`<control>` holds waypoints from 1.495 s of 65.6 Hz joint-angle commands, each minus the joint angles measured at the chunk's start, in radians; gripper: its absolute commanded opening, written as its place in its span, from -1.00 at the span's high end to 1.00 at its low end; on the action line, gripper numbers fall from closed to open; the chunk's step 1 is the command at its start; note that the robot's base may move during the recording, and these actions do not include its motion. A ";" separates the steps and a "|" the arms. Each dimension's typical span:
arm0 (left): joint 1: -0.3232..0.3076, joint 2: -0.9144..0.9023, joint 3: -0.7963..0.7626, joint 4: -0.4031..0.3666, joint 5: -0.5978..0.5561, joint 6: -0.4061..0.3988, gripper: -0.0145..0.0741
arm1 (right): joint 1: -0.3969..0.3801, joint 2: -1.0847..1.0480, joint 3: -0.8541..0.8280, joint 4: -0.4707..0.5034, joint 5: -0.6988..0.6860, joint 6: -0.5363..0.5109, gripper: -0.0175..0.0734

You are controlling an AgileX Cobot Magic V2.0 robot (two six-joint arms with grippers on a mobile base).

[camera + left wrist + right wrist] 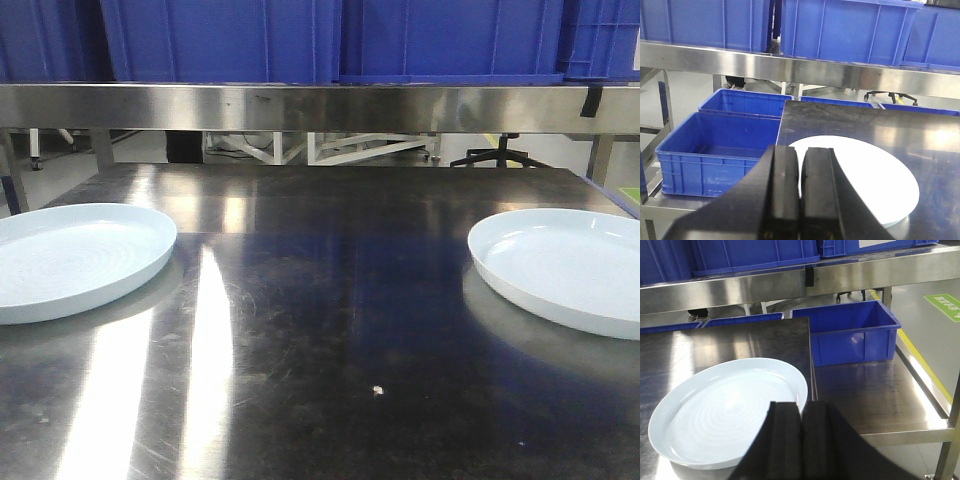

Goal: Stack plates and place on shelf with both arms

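The left gripper (801, 156) is seen with its black fingers pressed together and nothing held between them. A pale blue-white, glossy round plate (865, 182) lies flat just ahead and slightly right of its fingertips on the dark stainless-steel table (920, 135). The right gripper (802, 412) is likewise closed and empty. A second pale plate (730, 410) lies ahead and to its left, the near rim partly hidden by the fingers. The plates are set well apart, unstacked. Beyond both grippers, a steel shelf (320, 105) is loaded with blue plastic crates (230, 40).

Glare, seemingly from overhead, streaks the steel table (205, 340); the left-wrist plate (865, 175) is blown out white.
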 commanded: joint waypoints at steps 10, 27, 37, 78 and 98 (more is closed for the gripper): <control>-0.003 -0.020 0.002 -0.009 -0.087 -0.012 0.46 | -0.005 -0.018 0.001 0.004 -0.087 -0.002 0.50; -0.003 -0.020 0.002 -0.009 -0.087 -0.012 0.46 | -0.005 -0.018 0.001 0.004 -0.087 -0.002 0.50; -0.003 -0.020 0.002 -0.009 -0.087 -0.012 0.46 | -0.005 -0.018 0.001 0.004 -0.087 -0.002 0.50; -0.010 0.751 -0.883 0.185 0.555 0.047 0.46 | -0.005 -0.018 0.001 0.004 -0.087 -0.002 0.50; -0.010 0.940 -1.006 0.166 0.684 0.072 0.46 | -0.005 -0.018 0.001 0.004 -0.087 -0.002 0.50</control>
